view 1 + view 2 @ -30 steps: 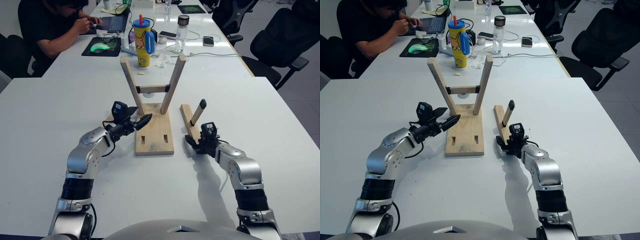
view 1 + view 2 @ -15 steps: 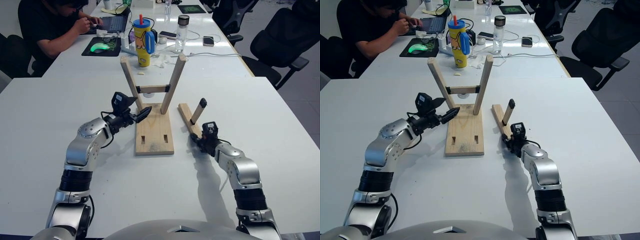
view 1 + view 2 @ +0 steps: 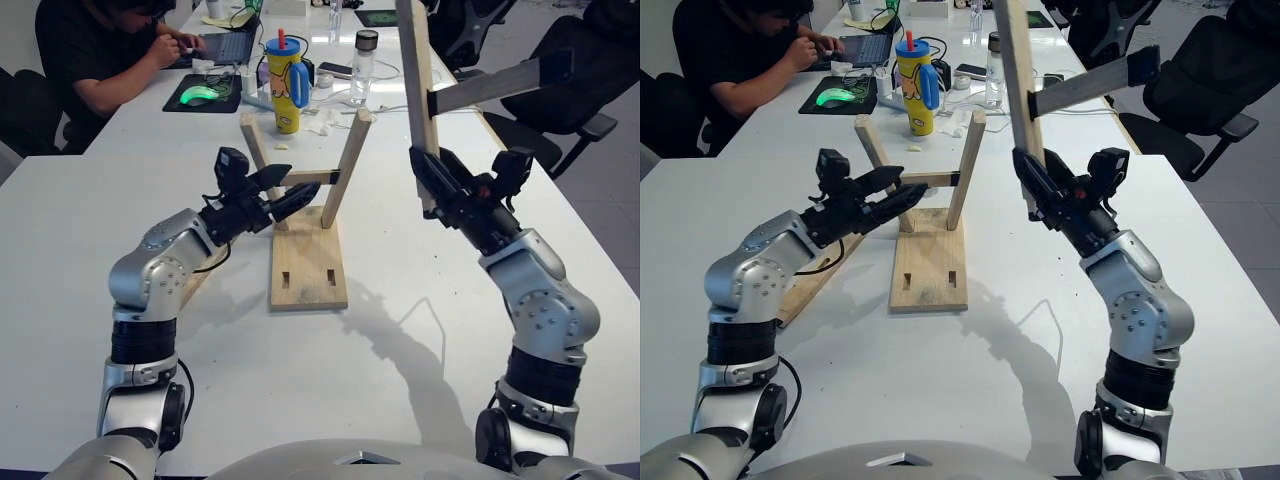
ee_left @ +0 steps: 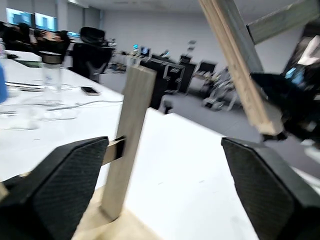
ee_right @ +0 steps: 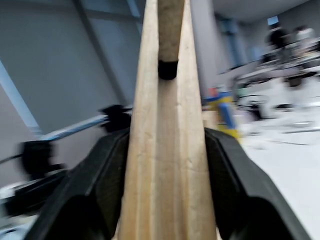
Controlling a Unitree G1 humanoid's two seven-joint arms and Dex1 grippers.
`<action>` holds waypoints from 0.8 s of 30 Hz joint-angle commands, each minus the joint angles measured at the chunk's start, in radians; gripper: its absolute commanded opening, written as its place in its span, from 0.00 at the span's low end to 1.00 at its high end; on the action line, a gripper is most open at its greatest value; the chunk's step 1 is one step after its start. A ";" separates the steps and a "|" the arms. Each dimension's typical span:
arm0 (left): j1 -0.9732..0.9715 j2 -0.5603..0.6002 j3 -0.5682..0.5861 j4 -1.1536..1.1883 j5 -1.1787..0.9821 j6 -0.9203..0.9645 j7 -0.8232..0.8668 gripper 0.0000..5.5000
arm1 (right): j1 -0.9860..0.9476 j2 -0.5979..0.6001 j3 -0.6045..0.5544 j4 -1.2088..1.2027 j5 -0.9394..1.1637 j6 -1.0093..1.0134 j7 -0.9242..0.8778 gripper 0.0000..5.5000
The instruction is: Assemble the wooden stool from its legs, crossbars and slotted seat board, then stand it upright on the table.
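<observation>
The slotted seat board (image 3: 308, 265) lies flat on the white table. Two legs (image 3: 348, 165) stand in its far end as a V, joined by a crossbar (image 3: 305, 178). My left gripper (image 3: 300, 185) is open, its fingers (image 4: 65, 185) spread wide beside the V's left leg, near the crossbar; I cannot tell whether they touch it. My right gripper (image 3: 440, 185) is shut on a third leg (image 3: 418, 80), held upright high above the table's right side, with a crossbar (image 3: 490, 88) jutting from it. The leg (image 5: 167, 150) sits clamped between the pads. A loose leg (image 3: 805, 290) lies under my left arm.
On the table behind stand a yellow cup (image 3: 285, 85) with a blue handle and a clear bottle (image 3: 363, 65), with cables and a phone nearby. Office chairs (image 3: 560, 90) stand off the right edge. Bare table (image 3: 330, 370) stretches in front of the board.
My right gripper has lifted the leg with its crossbar off the table and raised it high and upright. My left gripper has moved forward and up to the standing legs.
</observation>
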 commanded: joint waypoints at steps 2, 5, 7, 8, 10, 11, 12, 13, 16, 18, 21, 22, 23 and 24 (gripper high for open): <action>-0.058 0.013 0.078 -0.024 -0.293 0.194 -0.013 0.92 | 0.030 -0.115 0.019 -0.046 0.270 0.166 0.121 0.37; -0.078 0.023 0.098 -0.024 -0.422 0.262 -0.005 0.92 | 0.049 -0.148 0.056 -0.031 0.311 0.203 0.164 0.37; -0.095 0.024 0.107 -0.015 -0.482 0.285 0.012 0.92 | 0.059 -0.162 0.069 -0.024 0.349 0.222 0.183 0.37; -0.100 0.028 0.110 -0.015 -0.504 0.292 0.019 0.92 | 0.062 -0.167 0.074 -0.020 0.368 0.231 0.189 0.37; -0.107 0.039 0.111 -0.020 -0.531 0.297 0.032 0.92 | 0.070 -0.187 0.090 -0.023 0.370 0.241 0.212 0.37; -0.111 0.044 0.111 -0.020 -0.543 0.299 0.039 0.92 | 0.076 -0.198 0.097 -0.025 0.370 0.245 0.222 0.37; -0.114 0.048 0.109 -0.021 -0.548 0.297 0.043 0.92 | 0.081 -0.206 0.102 -0.026 0.371 0.246 0.228 0.37; -0.115 0.052 0.109 -0.025 -0.558 0.298 0.047 0.92 | 0.086 -0.212 0.105 -0.026 0.369 0.246 0.233 0.37; -0.114 0.064 0.107 -0.032 -0.583 0.300 0.057 0.92 | 0.096 -0.232 0.114 -0.031 0.373 0.249 0.248 0.37; -0.111 0.077 0.107 -0.030 -0.598 0.307 0.061 0.88 | 0.103 -0.248 0.124 -0.033 0.363 0.253 0.265 0.37; -0.100 0.105 0.098 -0.028 -0.599 0.318 0.041 0.80 | 0.116 -0.258 0.138 -0.030 0.367 0.257 0.288 0.37; -0.096 0.112 0.095 -0.027 -0.598 0.321 0.036 0.78 | 0.124 -0.263 0.146 -0.033 0.358 0.256 0.296 0.37; -0.094 0.118 0.092 -0.027 -0.595 0.321 0.033 0.75 | 0.130 -0.267 0.152 -0.035 0.352 0.254 0.301 0.37; -0.092 0.122 0.090 -0.028 -0.600 0.325 0.028 0.72 | 0.136 -0.268 0.154 -0.036 0.352 0.253 0.304 0.37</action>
